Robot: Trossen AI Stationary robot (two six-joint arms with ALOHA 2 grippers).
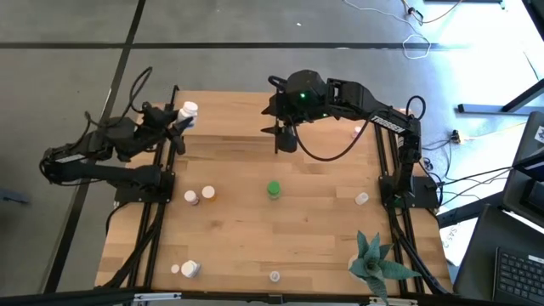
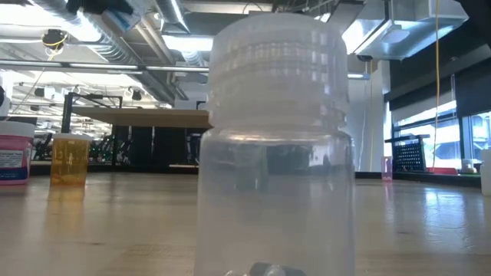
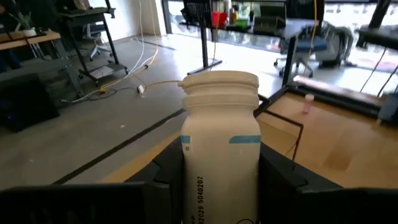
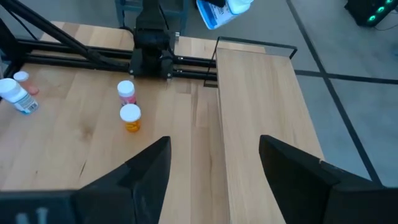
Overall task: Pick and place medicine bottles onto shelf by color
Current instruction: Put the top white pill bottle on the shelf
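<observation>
At the lower centre of the low view a clear bottle (image 2: 276, 146) stands nearest. In the high view, upper left, the left gripper (image 1: 179, 120) is clamped on a white bottle (image 1: 188, 111). The right gripper (image 1: 287, 140), fingers apart, hangs over the shelf (image 1: 229, 115), upper centre.

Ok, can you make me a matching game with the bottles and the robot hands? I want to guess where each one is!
Things:
1. white bottle
2. green bottle
3. right gripper
4. spiky plant

Places or states:
A. open, above the shelf
B. held in the left gripper
C. near the table's front right corner
D. standing mid-table

Pairs: 1-B, 2-D, 3-A, 4-C
</observation>
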